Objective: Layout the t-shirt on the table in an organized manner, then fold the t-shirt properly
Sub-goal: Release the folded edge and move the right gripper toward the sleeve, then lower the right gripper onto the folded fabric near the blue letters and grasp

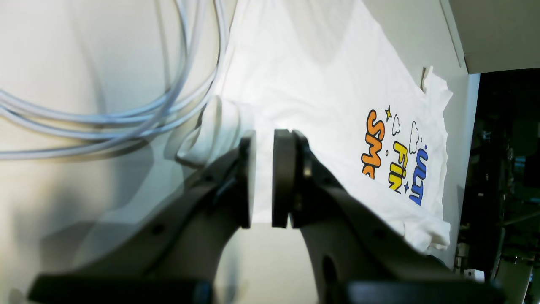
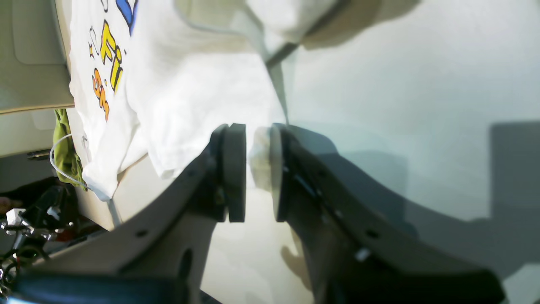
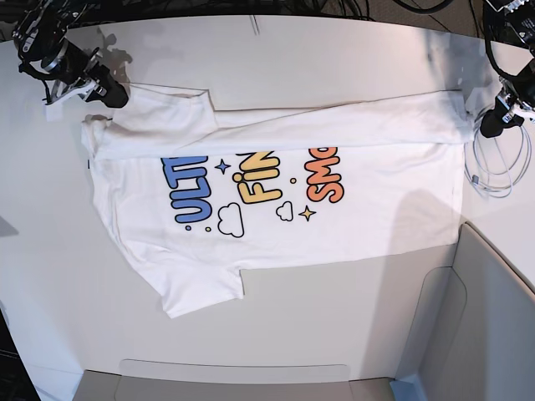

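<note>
The white t-shirt [image 3: 276,225] lies flat on the table [image 3: 334,317], print up, with its far strip folded down over the top of the lettering. My left gripper [image 3: 489,125] sits at the shirt's right end. In the left wrist view, the left gripper [image 1: 263,177] has its jaws a narrow gap apart over the t-shirt [image 1: 316,84], and white cloth shows through the gap. My right gripper [image 3: 115,93] is at the far left corner. In the right wrist view, the right gripper [image 2: 257,169] stands open beside the t-shirt [image 2: 177,97], with a blurred bit of cloth in the gap.
A coiled white cable [image 3: 493,167] lies right of the shirt and just in front of the left gripper, where the cable [image 1: 126,114] fills the left wrist view's upper left. A grey angular bin [image 3: 493,317] wraps the near right corner. Something green [image 2: 65,147] hangs beyond the table's edge.
</note>
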### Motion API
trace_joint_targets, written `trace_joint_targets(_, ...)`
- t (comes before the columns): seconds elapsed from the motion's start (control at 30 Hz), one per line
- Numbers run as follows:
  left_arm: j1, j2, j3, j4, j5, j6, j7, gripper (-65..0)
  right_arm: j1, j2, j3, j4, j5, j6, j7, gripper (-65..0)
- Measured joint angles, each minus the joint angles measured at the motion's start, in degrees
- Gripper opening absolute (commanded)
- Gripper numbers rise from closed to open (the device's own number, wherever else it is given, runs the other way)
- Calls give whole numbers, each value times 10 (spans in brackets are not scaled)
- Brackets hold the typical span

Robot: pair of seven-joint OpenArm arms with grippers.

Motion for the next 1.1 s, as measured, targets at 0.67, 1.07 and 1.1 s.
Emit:
trace_joint_targets(0.67, -2, 0, 0, 0, 0, 0, 0, -564, 14, -13, -57, 13, -9, 2, -18, -650)
trace_joint_targets(1.07, -1, 0, 0, 0, 0, 0, -1, -564, 149, -17, -94, 76, 6, 2, -18, -650)
trace_joint_targets(1.1, -1, 0, 0, 0, 0, 0, -1, -564, 157, -17, -105, 70, -10, 2, -14, -650)
